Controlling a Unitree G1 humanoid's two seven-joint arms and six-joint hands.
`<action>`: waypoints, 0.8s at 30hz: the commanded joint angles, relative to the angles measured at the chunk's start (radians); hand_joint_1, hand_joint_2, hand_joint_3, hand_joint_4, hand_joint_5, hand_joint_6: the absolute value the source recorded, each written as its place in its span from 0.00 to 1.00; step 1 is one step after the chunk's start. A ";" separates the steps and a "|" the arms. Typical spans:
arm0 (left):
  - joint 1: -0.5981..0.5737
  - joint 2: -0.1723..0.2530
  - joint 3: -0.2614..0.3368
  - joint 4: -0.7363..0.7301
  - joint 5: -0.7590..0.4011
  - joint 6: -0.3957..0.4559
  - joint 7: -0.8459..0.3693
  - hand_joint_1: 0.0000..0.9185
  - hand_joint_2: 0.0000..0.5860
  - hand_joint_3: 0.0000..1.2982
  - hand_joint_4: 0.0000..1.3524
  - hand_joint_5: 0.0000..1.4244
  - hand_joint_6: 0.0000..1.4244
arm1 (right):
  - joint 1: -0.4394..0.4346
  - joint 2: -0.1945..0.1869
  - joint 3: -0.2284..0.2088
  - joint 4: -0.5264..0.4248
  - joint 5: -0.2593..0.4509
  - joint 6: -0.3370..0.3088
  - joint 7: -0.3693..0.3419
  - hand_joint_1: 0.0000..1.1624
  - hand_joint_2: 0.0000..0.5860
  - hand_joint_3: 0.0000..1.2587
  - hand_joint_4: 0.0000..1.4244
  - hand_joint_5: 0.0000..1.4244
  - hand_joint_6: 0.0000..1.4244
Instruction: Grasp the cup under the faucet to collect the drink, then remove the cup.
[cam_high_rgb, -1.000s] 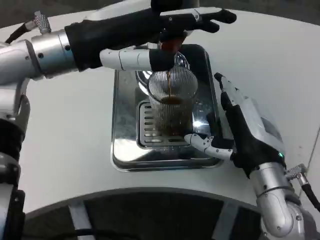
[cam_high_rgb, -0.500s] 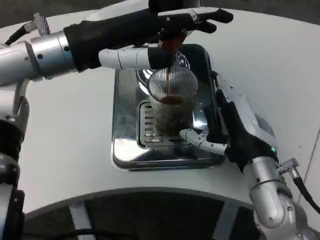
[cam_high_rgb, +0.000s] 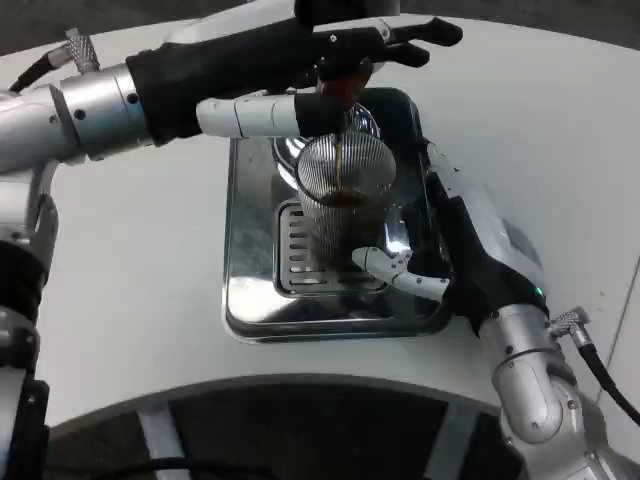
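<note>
Head view: the ribbed glass cup (cam_high_rgb: 345, 205) stands on the slotted grate of the steel drip tray (cam_high_rgb: 255, 290), on the white bench (cam_high_rgb: 140, 300). Directly above the cup, a thin dark stream falls from the faucet (cam_high_rgb: 340, 88). The left robot hand (cam_high_rgb: 320, 60) rests on the faucet lever, fingers stretched out. The right robot hand (cam_high_rgb: 455, 250) sits just right of the cup, fingers apart and reaching toward its base; I cannot tell whether they touch.

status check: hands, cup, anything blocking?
Left hand up at the faucet, drink pouring. Right hand open beside the cup, not visibly gripping. Cup upright on the drip tray, partly filled. Nothing blocking.
</note>
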 joint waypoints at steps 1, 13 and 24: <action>0.054 0.015 -0.023 0.030 0.056 0.012 -0.017 0.00 0.06 0.08 0.00 0.04 0.00 | -0.022 0.004 0.005 0.033 0.016 -0.009 -0.019 0.43 0.33 0.00 0.00 0.00 0.00; 0.052 0.014 -0.025 0.038 0.060 0.008 -0.013 0.00 0.06 0.08 0.00 0.04 0.00 | -0.059 0.004 0.012 0.078 0.041 -0.022 -0.029 0.42 0.31 0.00 0.00 0.00 0.00; 0.046 0.010 -0.030 0.048 0.063 0.005 -0.004 0.00 0.06 0.08 0.00 0.05 0.00 | -0.063 0.004 0.013 0.052 0.059 -0.015 -0.018 0.42 0.31 0.00 0.00 0.00 0.00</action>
